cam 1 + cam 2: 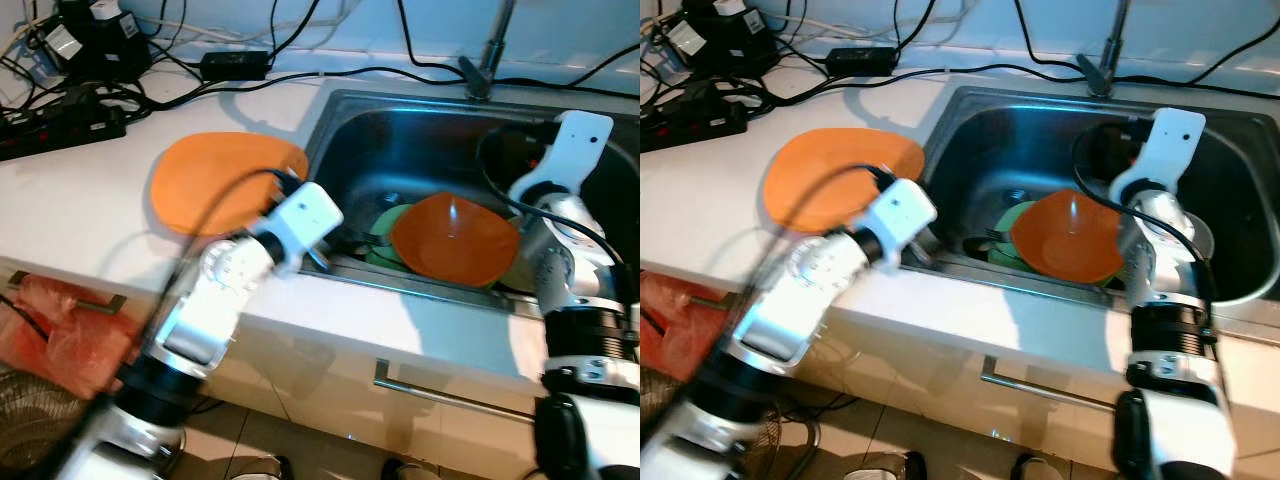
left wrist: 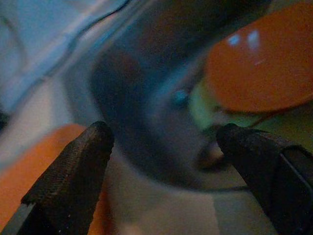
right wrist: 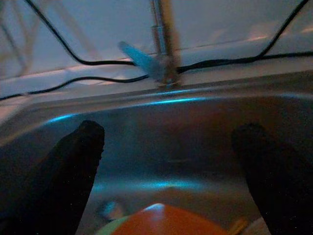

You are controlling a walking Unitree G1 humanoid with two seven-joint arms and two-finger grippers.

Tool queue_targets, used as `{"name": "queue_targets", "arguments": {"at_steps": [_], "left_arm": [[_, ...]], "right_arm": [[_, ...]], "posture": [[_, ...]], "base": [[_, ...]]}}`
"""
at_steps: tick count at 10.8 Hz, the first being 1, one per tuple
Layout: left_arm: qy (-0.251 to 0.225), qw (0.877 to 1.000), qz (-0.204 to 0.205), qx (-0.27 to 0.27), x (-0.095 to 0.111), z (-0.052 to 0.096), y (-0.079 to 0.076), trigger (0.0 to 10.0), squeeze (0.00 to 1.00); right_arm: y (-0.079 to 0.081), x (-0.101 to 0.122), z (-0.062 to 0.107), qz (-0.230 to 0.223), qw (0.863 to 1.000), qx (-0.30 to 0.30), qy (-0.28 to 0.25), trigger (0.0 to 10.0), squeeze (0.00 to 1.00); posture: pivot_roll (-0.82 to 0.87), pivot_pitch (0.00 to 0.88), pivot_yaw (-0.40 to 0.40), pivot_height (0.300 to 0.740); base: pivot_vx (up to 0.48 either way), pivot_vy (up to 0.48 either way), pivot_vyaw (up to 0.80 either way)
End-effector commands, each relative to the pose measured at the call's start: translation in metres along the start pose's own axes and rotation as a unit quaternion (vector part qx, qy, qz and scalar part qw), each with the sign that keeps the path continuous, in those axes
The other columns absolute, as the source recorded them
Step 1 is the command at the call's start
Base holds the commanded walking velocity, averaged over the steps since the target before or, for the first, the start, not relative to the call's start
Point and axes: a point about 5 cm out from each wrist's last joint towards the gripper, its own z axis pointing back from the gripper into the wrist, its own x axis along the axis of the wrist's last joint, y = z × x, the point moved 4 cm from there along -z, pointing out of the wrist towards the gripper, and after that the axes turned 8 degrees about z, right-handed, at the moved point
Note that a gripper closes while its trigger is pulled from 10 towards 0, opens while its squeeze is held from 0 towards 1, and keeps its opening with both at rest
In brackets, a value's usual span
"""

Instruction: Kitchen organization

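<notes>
We are hovering both grippers, left gripper [image 2: 161, 147] and right gripper [image 3: 166, 161], jaws spread and empty, over the sink [image 1: 400, 130], with the left one moving and the right one nearly still.

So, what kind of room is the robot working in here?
Most likely a home kitchen: a stainless steel sink with a metal tap is set in a white countertop, and a round orange bowl lies in the sink.

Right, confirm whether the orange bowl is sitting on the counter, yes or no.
No, the orange bowl sits inside the sink on top of a green plate; the thing on the counter is a flat orange plate.
</notes>
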Motion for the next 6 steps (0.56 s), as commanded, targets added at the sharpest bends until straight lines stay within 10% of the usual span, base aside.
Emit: {"name": "queue_targets", "arguments": {"at_steps": [1, 2, 3, 6], "left_arm": [[0.005, 0.999, -0.038, 0.017, -0.002, 0.001, 0.008, 10.0, 1.00], [0.009, 0.996, -0.089, 0.018, -0.002, 0.004, 0.013, 10.0, 1.00], [0.012, 0.988, -0.151, 0.010, 0.002, 0.008, 0.016, 10.0, 1.00], [0.025, 0.981, -0.191, 0.018, -0.006, 0.015, 0.024, 10.0, 1.00]], "right_arm": [[0.004, 0.008, 0.000, -0.012, 1.000, 0.012, -0.009, 10.0, 1.00], [0.004, 0.007, -0.001, -0.012, 1.000, 0.013, -0.008, 10.0, 0.20], [0.004, 0.006, -0.001, -0.014, 1.000, 0.012, -0.005, 10.0, 0.00], [0.006, 0.004, -0.002, -0.018, 1.000, 0.017, 0.001, 10.0, 0.00]], "posture": [[0.09, 0.108, 0.082, 0.740], [0.09, 0.108, 0.080, 0.740], [0.09, 0.107, 0.078, 0.740], [0.10, 0.105, 0.072, 0.740]], "base": [[0.000, 0.000, 0.00], [0.000, 0.000, 0.00], [0.000, 0.000, 0.00], [0.000, 0.000, 0.00]]}}
